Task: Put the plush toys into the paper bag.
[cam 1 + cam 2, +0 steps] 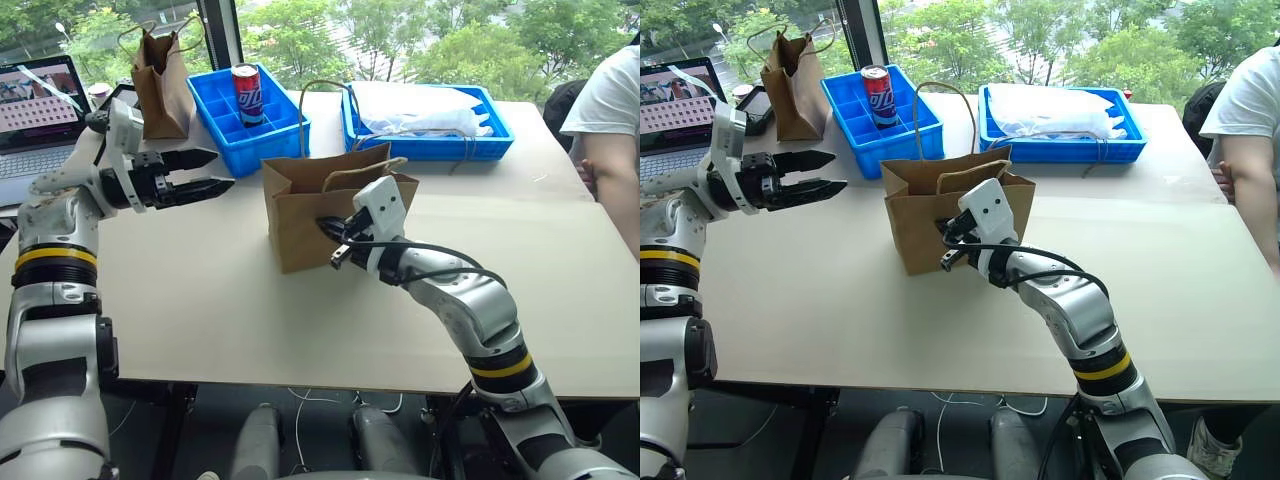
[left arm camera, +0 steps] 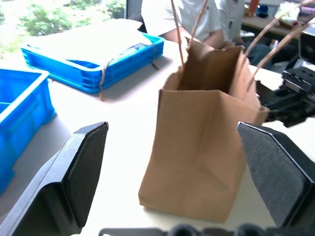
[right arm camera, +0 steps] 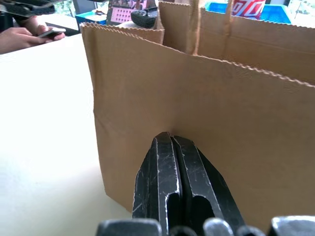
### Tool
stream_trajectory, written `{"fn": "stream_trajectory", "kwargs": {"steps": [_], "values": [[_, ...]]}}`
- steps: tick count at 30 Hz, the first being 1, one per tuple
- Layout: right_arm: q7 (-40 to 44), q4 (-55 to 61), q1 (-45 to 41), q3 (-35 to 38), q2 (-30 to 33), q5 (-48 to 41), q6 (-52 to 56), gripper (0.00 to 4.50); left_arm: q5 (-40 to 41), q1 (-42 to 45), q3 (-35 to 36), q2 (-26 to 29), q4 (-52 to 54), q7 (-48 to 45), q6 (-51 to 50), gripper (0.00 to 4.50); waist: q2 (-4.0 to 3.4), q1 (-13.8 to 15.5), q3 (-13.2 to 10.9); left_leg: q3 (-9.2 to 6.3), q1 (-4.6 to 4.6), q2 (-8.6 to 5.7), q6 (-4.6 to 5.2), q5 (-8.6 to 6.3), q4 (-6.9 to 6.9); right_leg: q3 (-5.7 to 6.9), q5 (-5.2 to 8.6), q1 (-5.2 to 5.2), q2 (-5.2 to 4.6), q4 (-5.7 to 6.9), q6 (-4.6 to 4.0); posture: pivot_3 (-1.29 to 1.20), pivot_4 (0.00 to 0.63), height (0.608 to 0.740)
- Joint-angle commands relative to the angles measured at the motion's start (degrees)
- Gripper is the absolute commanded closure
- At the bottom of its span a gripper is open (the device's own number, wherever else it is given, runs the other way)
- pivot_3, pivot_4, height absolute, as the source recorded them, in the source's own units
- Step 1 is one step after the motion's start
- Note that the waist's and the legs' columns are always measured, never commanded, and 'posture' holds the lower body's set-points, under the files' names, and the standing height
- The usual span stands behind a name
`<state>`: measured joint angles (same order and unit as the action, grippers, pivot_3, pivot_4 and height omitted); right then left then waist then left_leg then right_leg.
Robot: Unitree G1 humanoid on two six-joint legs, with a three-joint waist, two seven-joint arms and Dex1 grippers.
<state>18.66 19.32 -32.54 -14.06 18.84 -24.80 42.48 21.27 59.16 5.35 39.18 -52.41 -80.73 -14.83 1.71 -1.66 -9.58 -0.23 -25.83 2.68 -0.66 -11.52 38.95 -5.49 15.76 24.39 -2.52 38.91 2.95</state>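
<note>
Right pincer (image 3: 170, 147) clenched, empty, tips pressed against near face of paper bag (image 1: 300, 215). Left pincer (image 1: 205, 172) spread wide, empty, hovering above worktop (image 1: 200, 290), left of bag, aimed toward it. Bag upright mid-worktop, mouth open, rope handles up. Beyond it, two blue trays, left one (image 1: 225, 135) holding a can (image 1: 246, 95); darker bag (image 1: 160, 85) far left.

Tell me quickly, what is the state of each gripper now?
Left gripper: open, holding nothing.
Right gripper: closed, empty, tips against the paper bag.
</note>
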Motion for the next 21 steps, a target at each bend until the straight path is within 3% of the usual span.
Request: {"fn": "stream_trajectory", "kwargs": {"steps": [1, 10, 21], "values": [[0.62, 3.54, -1.01, 1.96, -0.06, -0.06, 1.36, 4.46, -2.82, 4.29, -0.92, -2.76, -6.63, -1.86, 3.25, 0.0, 0.02, 0.03, -0.01, 0.0, -0.01, 0.0, 0.0, 0.0, 0.0, 0.01, 0.0, 0.01, 0.0, 0.0, 0.0, 0.0, 0.15, 0.698], [0.4, 7.39, 0.16, 3.85, 0.62, -0.34, 5.05, 4.46, -7.19, 12.76, -1.83, -7.17, -17.12, -9.67, 4.95, 0.0, 0.06, -0.53, -0.03, -0.02, -0.1, 0.01, 0.0, 0.0, -0.02, 0.02, 0.0, 0.13, 0.03, 0.03, 0.0, 0.0, 0.15, 0.698], [0.38, 4.17, 0.45, 4.51, -0.84, 1.87, 3.65, 4.46, -0.15, 10.81, -12.71, -5.37, -11.85, -11.77, -2.11, 0.0, 0.06, -0.87, -0.03, -0.05, -0.09, 0.02, 0.0, 0.0, -0.01, 0.02, 0.0, 0.12, 0.03, 0.06, 0.0, 0.0, 0.15, 0.698]]}}
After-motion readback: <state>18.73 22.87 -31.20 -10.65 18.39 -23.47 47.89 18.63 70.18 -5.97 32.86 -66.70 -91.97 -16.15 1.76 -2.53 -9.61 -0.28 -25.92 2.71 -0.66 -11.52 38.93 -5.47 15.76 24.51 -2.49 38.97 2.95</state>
